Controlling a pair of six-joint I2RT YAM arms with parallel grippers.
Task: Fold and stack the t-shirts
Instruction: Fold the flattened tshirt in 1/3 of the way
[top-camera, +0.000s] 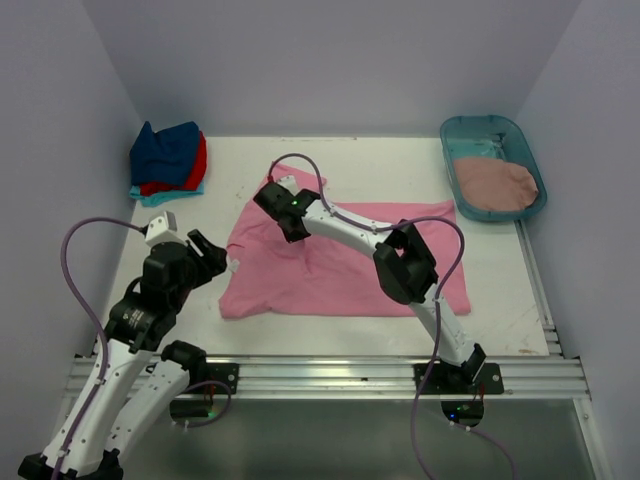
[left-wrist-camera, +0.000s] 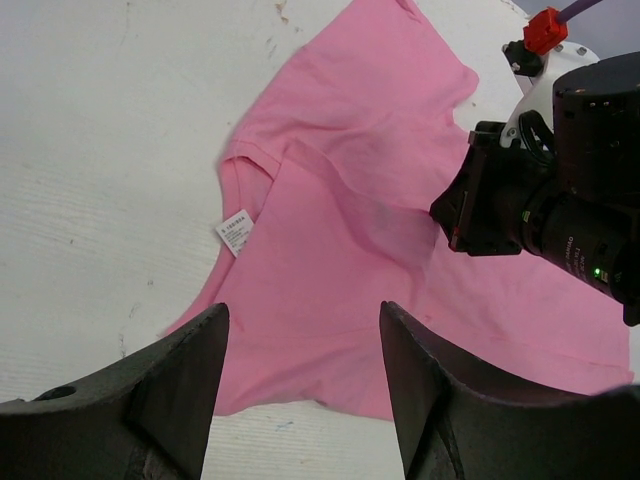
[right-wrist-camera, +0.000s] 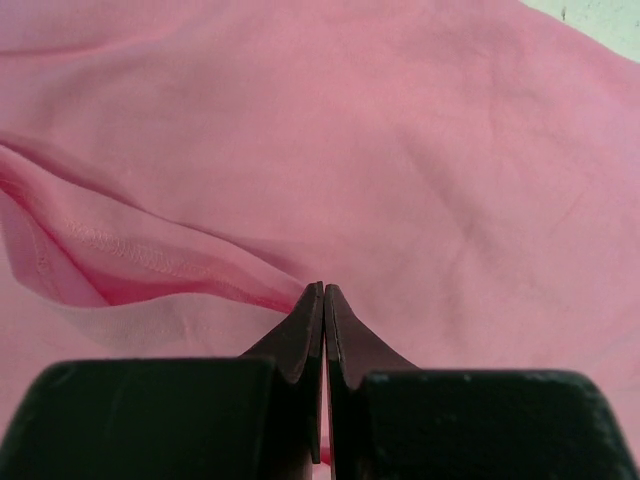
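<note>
Right gripper (right-wrist-camera: 323, 292) fingers pressed tight together, no gap, pinching a raised fold of the pink t-shirt (right-wrist-camera: 420, 150) nr its upper-left sleeve. Shirt lies spread mid-table, bottom hem straight along the right end, left edge rumpled w/ white label (left-wrist-camera: 236, 232) showing. Left gripper (left-wrist-camera: 302, 312) hovers just off the shirt's left edge, jaws wide apart, nothing btwn them. Bare table (top-camera: 235, 175) left of and beyond the shirt. Folded stack (top-camera: 167, 160), navy over red over turquoise, lies well off the shirt's far-left corner. Teal tub (top-camera: 520, 140) w/ dusty rose t-shirt (top-camera: 495, 185) inside sits off the far-right corner, close to the shirt's bottom hem.
</note>
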